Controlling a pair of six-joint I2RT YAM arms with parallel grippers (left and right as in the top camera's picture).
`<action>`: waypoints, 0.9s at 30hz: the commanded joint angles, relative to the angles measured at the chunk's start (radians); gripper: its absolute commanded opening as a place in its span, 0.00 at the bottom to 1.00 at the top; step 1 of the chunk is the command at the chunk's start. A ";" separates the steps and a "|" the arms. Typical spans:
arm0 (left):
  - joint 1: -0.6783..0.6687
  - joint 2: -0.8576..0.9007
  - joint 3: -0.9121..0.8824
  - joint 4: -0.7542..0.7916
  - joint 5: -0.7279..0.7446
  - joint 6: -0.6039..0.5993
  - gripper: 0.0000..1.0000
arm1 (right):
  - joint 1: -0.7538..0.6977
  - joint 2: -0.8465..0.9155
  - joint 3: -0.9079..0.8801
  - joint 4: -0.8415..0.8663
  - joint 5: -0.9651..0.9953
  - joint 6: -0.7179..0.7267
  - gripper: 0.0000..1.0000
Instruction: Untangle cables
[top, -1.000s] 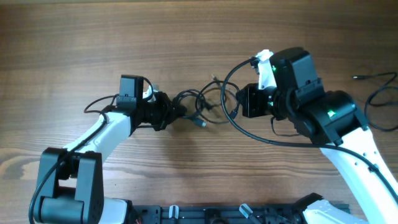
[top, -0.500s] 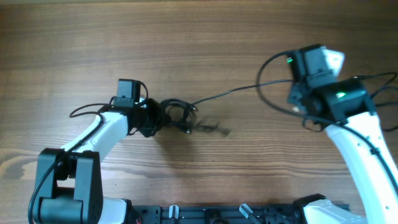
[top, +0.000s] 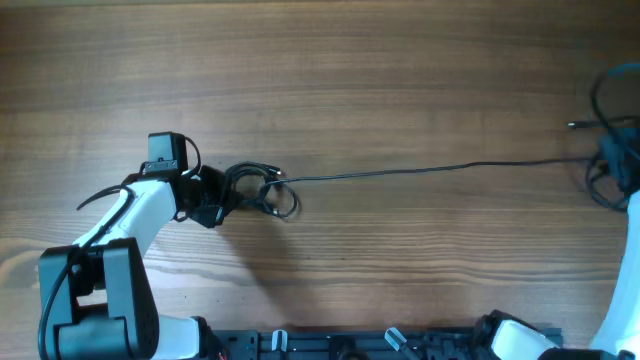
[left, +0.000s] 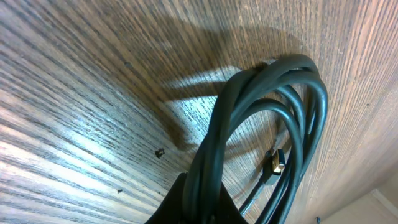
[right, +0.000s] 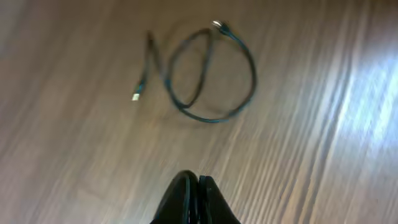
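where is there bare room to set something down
Free: the brown wooden table above the stretched thin black cord, and below its middle. Crowded: the knotted black cable bundle at left, the loose black cable at right edge.

Soft daylight; right wrist view blurred, glary.

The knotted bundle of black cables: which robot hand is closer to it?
Left. The left gripper is shut right on the bundle. The right gripper is far away over the table's right side, where one straight cable stretches toward it.
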 joint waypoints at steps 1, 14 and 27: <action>0.022 0.006 -0.003 -0.008 -0.081 -0.013 0.04 | -0.047 0.030 -0.080 0.037 -0.037 -0.001 0.04; 0.020 0.006 -0.003 -0.003 -0.069 -0.014 0.04 | 0.085 0.091 -0.378 0.199 -0.572 -0.323 1.00; 0.019 0.006 -0.003 0.103 0.129 0.209 0.04 | 0.770 0.138 -0.270 0.483 -0.860 -0.233 0.59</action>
